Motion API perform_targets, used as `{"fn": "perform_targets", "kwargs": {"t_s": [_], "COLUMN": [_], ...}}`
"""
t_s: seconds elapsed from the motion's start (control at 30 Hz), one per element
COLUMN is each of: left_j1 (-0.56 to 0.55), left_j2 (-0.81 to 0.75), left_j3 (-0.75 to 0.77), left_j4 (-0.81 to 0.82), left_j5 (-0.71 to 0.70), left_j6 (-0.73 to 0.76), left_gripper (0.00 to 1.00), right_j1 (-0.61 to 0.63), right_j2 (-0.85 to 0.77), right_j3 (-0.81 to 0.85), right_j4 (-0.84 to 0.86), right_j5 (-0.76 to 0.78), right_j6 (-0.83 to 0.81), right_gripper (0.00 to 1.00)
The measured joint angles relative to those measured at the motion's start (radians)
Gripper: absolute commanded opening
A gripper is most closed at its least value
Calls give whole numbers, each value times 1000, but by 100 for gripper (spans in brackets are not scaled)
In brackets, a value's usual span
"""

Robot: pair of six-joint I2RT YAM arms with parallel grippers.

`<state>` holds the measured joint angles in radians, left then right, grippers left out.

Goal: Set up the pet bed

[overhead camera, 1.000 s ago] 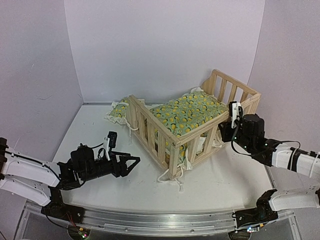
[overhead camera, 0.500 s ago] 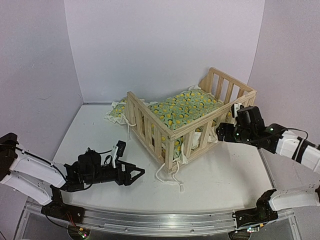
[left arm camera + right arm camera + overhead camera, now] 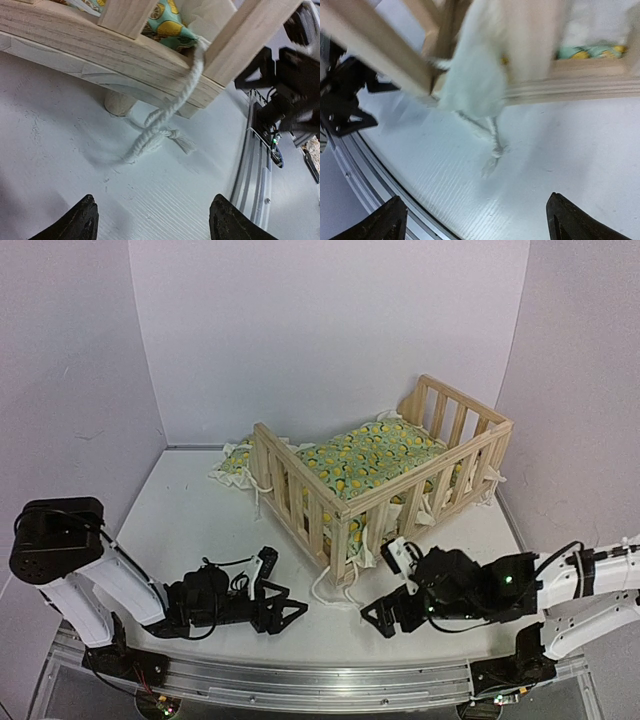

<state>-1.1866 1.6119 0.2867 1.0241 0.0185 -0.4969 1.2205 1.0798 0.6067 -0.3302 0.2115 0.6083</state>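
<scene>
Pine pet bed [image 3: 420, 480], cushion [image 3: 370, 455] inside: 1 o'clock on the counter [image 3: 190, 530]. Pillow [image 3: 235, 462] apparently outside, at 11.
Right gripper [image 3: 372, 618]: has left the bed's right end and dropped to 5 o'clock, jaws spread, empty.
Left gripper [image 3: 295, 612]: lowered to 7, jaws spread.
Pillow probably still to place.

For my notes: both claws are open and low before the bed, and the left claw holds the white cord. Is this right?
Not quite. The left claw holds nothing: the left wrist view shows the cord lying on the table ahead of its fingers, apart from them. The rest stands: the right claw is open too, both low before the bed.
</scene>
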Motion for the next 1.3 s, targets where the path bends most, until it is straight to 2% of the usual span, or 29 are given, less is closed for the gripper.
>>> {"fn": "perform_targets", "kwargs": {"t_s": [0.07, 0.17, 0.23, 0.43, 0.5, 0.7, 0.9, 1.0, 1.1, 1.3], "left_j1": [0, 0, -2, -4, -4, -4, -4, -4, -4, -4], "left_j2": [56, 189, 270, 432, 452, 503, 518, 517, 502, 409], "left_j3": [20, 50, 57, 132, 158, 194, 204, 203, 187, 111], "left_j4": [29, 148, 235, 374, 401, 446, 449, 451, 451, 444], "left_j5": [-20, -23, -23, -53, -62, -105, -108, -101, -100, -90], "left_j6": [-4, -4, 0, 2, 2, 32, 82, 97, 109, 102], "left_gripper": [74, 69, 66, 57, 54, 43, 22, 14, 12, 11], "right_j1": [58, 85, 94, 139, 164, 194, 195, 199, 211, 370], "right_j2": [56, 120, 159, 340, 385, 517, 582, 581, 547, 305], "right_j3": [-56, -179, -235, -252, -241, -176, -156, -156, -157, -133], "right_j4": [112, 321, 422, 630, 656, 663, 652, 647, 618, 472], "right_j5": [31, 97, 143, 243, 262, 345, 418, 447, 457, 460], "right_j6": [13, 25, 21, -14, -18, 13, 60, 77, 78, 31], "right_gripper": [98, 93, 85, 78, 71, 48, 3, 0, 0, 0]}}
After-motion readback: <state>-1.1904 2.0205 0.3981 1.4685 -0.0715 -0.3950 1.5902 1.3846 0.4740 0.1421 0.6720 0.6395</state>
